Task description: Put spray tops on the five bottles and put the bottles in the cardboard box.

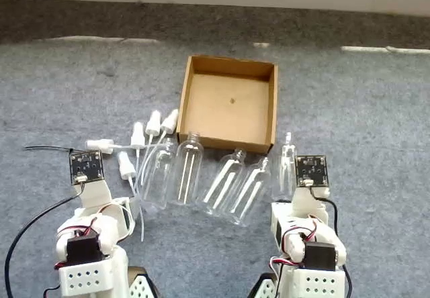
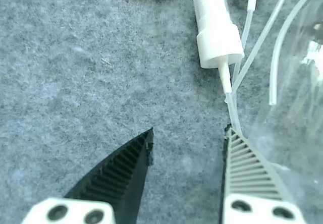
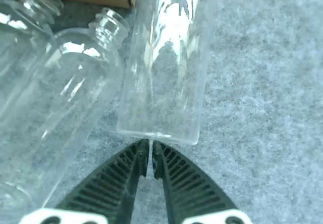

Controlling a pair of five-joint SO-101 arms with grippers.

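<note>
5 clear plastic bottles [image 1: 187,167], lying; white spray tops [image 1: 137,135], thin tubes; square cardboard box [image 1: 191,83]; grey felt surface [image 1: 369,123]; left claw [image 2: 189,130] wide; right claw [image 3: 150,143] narrow.

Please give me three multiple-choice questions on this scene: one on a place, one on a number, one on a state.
1. Where do the spray tops lie?
A. on the table beside the cardboard box
B. inside it
C. on a shelf

2. How many bottles lie there?
A. three
B. four
C. five

3. The right hand is:
A. wide open
B. shut, holding nothing
C. shut on a bottle

1 A: the tops lie by the box's wall.
2 C: five clear ones can be counted.
3 B: it is closed at a bottle's base, gripping nothing.
</note>
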